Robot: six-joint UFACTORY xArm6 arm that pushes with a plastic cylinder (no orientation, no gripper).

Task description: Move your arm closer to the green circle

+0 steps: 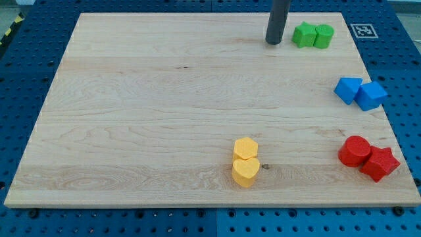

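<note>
The green circle (323,35) stands near the board's top right, touching a green star (304,34) on its left. My tip (273,43) rests on the board just left of the green star, a short gap away from it, with the star between the tip and the circle. The dark rod rises from the tip out of the view's top.
A blue triangle (347,89) and blue cube (371,96) sit at the right edge. A red circle (354,151) and red star (380,163) lie at the lower right. A yellow hexagon (246,148) and yellow heart (246,172) sit bottom centre. The wooden board (151,112) lies on a blue pegboard.
</note>
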